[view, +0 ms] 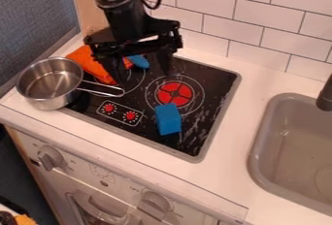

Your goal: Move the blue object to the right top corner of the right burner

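The gripper point(142, 68) hangs over the back of the stove, its two fingers wide apart. A blue block point(169, 119) rests on the black stovetop, at the front edge of the right burner point(175, 93), which has a red centre and thin rings. The block lies in front of the gripper and slightly to its right, apart from it. Part of the left burner point(124, 79) is hidden by an orange cloth and a pot handle.
A metal pot point(50, 83) stands at the stove's left edge, handle pointing right. Behind it lie the orange cloth point(92, 63) and a smaller blue item point(139, 61), close to the gripper. A grey sink point(258, 144) is at the right; a tiled wall point(216, 10) rises behind.
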`<action>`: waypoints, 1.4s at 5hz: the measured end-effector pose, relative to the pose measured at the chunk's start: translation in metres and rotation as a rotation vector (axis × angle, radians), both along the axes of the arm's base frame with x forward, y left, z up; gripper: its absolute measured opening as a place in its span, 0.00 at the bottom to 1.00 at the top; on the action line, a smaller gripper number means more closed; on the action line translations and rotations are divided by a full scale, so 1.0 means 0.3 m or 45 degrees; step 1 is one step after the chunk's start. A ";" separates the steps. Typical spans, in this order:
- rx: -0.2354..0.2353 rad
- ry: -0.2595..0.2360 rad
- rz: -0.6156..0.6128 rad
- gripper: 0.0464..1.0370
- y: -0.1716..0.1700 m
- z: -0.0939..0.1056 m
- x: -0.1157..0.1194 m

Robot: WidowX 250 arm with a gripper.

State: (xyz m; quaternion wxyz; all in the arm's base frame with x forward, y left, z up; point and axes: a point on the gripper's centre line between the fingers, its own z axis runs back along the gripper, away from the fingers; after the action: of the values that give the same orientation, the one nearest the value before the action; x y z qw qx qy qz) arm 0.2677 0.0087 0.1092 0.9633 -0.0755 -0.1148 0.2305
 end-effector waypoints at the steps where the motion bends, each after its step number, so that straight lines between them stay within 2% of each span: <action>1: 0.076 -0.050 0.092 0.96 -0.029 -0.022 0.016; 2: 0.132 -0.008 0.081 0.96 -0.054 -0.083 0.030; 3: 0.148 0.019 0.107 0.96 -0.067 -0.131 0.045; 4: 0.124 0.056 0.172 0.96 -0.073 -0.194 0.058; 5: 0.111 0.058 0.203 0.96 -0.074 -0.248 0.067; 6: 0.134 0.102 0.227 0.91 -0.060 -0.315 0.058; 7: 0.155 0.121 0.227 0.61 -0.053 -0.340 0.058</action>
State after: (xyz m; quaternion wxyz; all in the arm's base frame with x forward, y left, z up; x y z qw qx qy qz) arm 0.2850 -0.0073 0.0073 0.9461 0.0046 -0.0892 0.3113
